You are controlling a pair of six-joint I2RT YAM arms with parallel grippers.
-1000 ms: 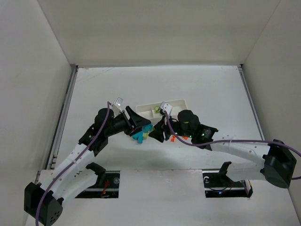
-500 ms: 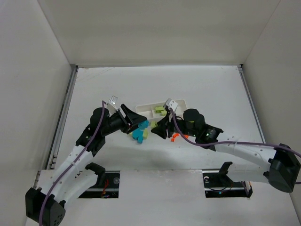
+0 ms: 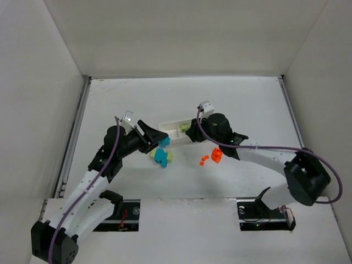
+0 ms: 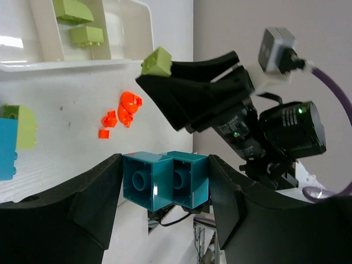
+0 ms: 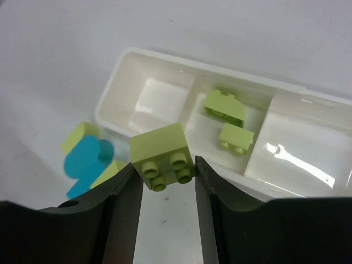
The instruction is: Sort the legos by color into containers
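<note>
A white table (image 3: 247, 104) sits boxed in by plain white walls (image 3: 165, 38), with a long shallow white tray (image 5: 181, 59) near its middle. The left gripper (image 4: 165, 187) is clamped on a teal brick (image 4: 157, 179), held up off the table just left of the tray. The right gripper (image 5: 163, 165) pinches a yellow-green brick (image 5: 161, 147) between its fingers, studs facing the wrist camera, above the tray's near rim by the middle compartment. Two green bricks (image 5: 224, 107) lie in the middle compartment, close together but apart. On the table just beside the tray's left end lie loose blue pieces (image 3: 161, 157) and a green piece (image 3: 169, 156) touching them. A few orange pieces (image 3: 216, 155) lie near the tray on the side facing the arms.
</note>
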